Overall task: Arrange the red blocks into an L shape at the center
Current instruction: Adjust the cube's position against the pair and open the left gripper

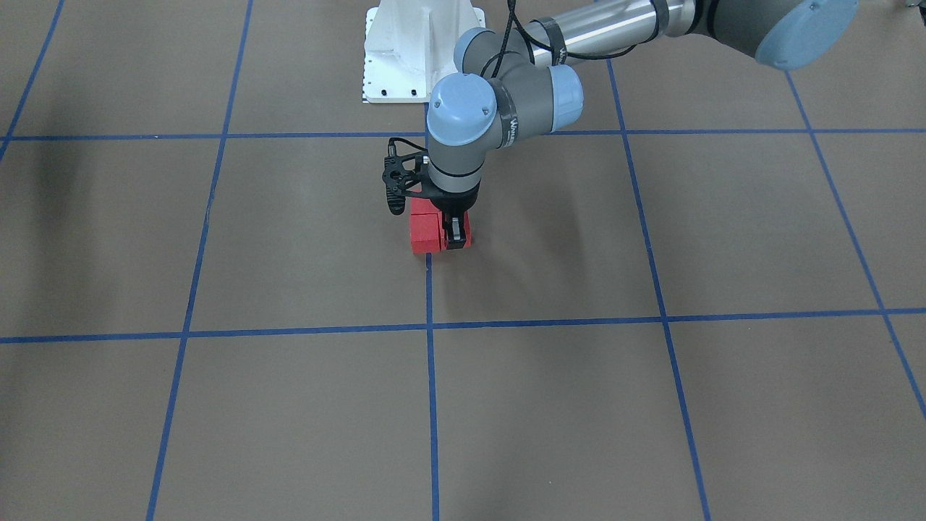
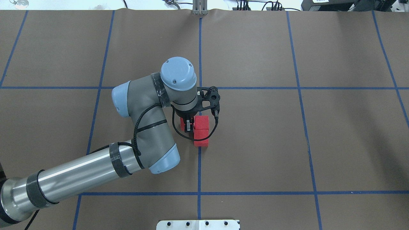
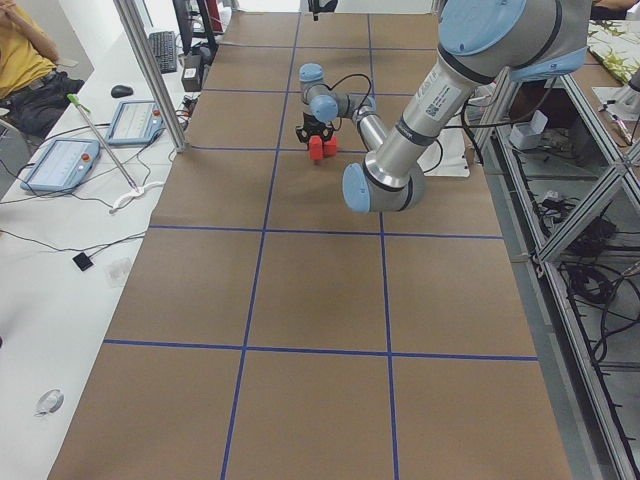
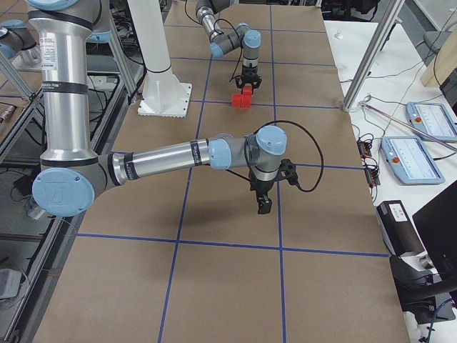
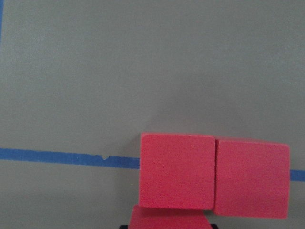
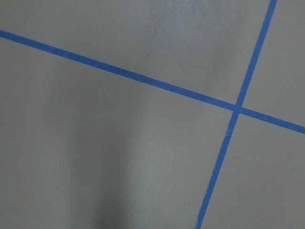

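Three red blocks [image 2: 201,131] are sitting mid-frame in the overhead view, two touching along the vertical blue line [image 2: 199,166], with open brown floor [image 2: 255,134] lying all round. The left pincer [image 2: 188,125] is pinching the third block [image 2: 182,123], which is touching the upper block's left side. The wrist lettering [image 1: 511,129] is too blurred to read. Whether the right pincer [image 4: 264,206] is spread or pressed together, I cannot tell.

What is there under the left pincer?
A red block sits between its fingers, against one of the other two blocks. The pincer covers the block's middle, and whatever lies beneath that block is hidden.
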